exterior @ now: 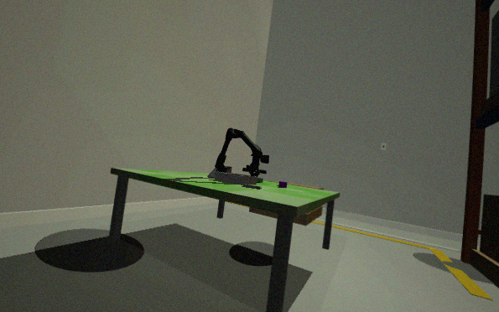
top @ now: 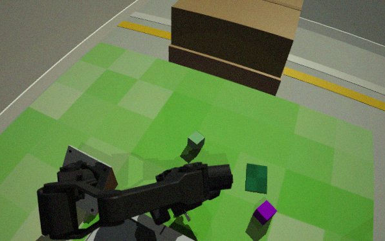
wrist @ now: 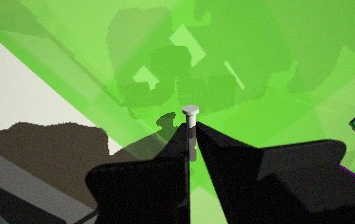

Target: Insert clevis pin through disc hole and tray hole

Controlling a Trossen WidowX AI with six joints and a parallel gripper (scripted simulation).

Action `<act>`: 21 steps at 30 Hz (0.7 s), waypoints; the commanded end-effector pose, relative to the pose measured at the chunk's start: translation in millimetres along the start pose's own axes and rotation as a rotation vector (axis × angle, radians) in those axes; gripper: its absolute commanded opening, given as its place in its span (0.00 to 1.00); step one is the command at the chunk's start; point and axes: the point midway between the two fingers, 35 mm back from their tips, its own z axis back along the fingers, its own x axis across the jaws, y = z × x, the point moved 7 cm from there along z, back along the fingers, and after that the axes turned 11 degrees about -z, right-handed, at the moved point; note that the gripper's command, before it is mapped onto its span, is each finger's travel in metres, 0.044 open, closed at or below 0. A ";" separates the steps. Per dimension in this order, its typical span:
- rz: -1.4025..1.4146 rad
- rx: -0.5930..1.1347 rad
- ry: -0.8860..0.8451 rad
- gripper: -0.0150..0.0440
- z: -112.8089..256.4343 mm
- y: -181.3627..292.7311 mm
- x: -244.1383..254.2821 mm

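a: state of the jaws?
b: closed on the pin (top: 188, 216) (wrist: 191, 120), its head clear of the fingertips, held above the counter (top: 253, 129) (exterior: 291, 202) (wrist: 269, 30), near the tray (top: 186, 239) (exterior: 233, 179) (wrist: 9, 85).
a: method for carrying it over?
b: judgement: keep the grip firm, bring the shank upright, head uppermost, and centre it over both holes before lowering.
a: unclear items?
b: top view crops the tray; arm and shadow obscure the disc. neither hole can be made out.

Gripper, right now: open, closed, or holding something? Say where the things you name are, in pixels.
Gripper (top: 186, 215) (wrist: 190, 126): closed on the steel clevis pin (top: 187, 216) (wrist: 190, 109), held between its fingertips.
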 end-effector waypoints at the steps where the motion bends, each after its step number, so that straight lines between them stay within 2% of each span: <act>1: 0.006 0.003 -0.003 0.25 -6.0 -0.4 0.7; 17: 0.006 0.003 -0.004 0.25 -14.7 -0.5 0.8; 21: 0.003 0.001 -0.002 0.43 -13.7 -0.9 0.7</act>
